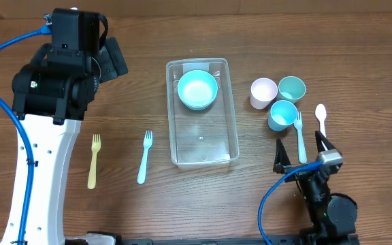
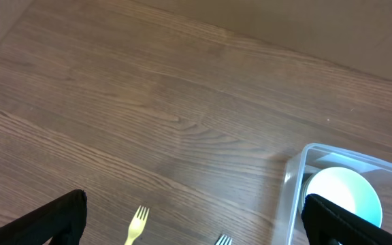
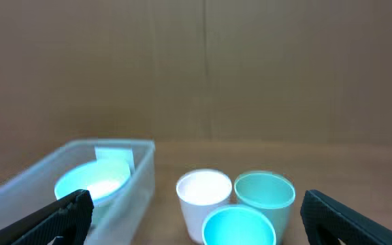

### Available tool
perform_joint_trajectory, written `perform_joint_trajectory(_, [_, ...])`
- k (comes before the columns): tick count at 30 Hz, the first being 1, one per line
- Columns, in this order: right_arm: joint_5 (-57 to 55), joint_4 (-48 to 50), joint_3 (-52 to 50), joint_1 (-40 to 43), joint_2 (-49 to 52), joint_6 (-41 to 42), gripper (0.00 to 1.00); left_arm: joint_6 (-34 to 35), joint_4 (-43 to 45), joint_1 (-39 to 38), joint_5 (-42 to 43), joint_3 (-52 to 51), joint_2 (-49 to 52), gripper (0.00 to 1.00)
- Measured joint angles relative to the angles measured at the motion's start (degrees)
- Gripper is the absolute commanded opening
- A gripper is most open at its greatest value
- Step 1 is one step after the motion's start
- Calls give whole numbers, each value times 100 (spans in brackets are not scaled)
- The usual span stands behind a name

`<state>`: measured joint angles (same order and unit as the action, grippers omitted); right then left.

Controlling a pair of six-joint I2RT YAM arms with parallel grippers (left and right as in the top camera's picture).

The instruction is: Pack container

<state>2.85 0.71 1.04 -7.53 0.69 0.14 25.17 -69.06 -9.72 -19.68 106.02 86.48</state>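
Observation:
The clear container (image 1: pixel 229 109) lies in the middle of the table with a teal bowl (image 1: pixel 197 89) in its far end. It also shows in the left wrist view (image 2: pixel 295 184) and the right wrist view (image 3: pixel 138 173). A white cup (image 1: pixel 263 92), a green cup (image 1: pixel 292 88) and a blue cup (image 1: pixel 282 114) stand to its right. A blue fork (image 1: pixel 299 136) and a white spoon (image 1: pixel 321 119) lie beside them. A yellow fork (image 1: pixel 94 160) and a blue fork (image 1: pixel 145 156) lie left of the container. My left gripper (image 2: pixel 196 235) is open and empty, high at the far left. My right gripper (image 1: pixel 303 151) is open and empty, near the front right.
The bowl shows in the left wrist view (image 2: pixel 342 194) and the right wrist view (image 3: pixel 94 180). The three cups stand in front of the right gripper: white (image 3: pixel 203 197), green (image 3: pixel 265 190), blue (image 3: pixel 239 226). A brown wall stands behind the table.

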Motion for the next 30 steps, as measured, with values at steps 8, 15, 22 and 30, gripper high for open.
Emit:
perform_joint_trajectory(8, [-437, -2736, 2800, 0, 1541, 391, 100, 0, -7, 0, 20, 0, 0, 100])
perform_joint_trajectory(15, [-463, -5587, 6048, 2, 5272, 474, 100, 0, -2, 2, 20, 0, 2, 100])
perform_joint_trajectory(22, [-39, -5978, 6712, 4, 7364, 474, 100, 2, -11, 2, 20, 0, 2, 100])
perform_joint_trajectory(30, [-927, -5650, 6712, 601, 8684, 1360, 89, 2, -11, 2, 20, 0, 2, 100])
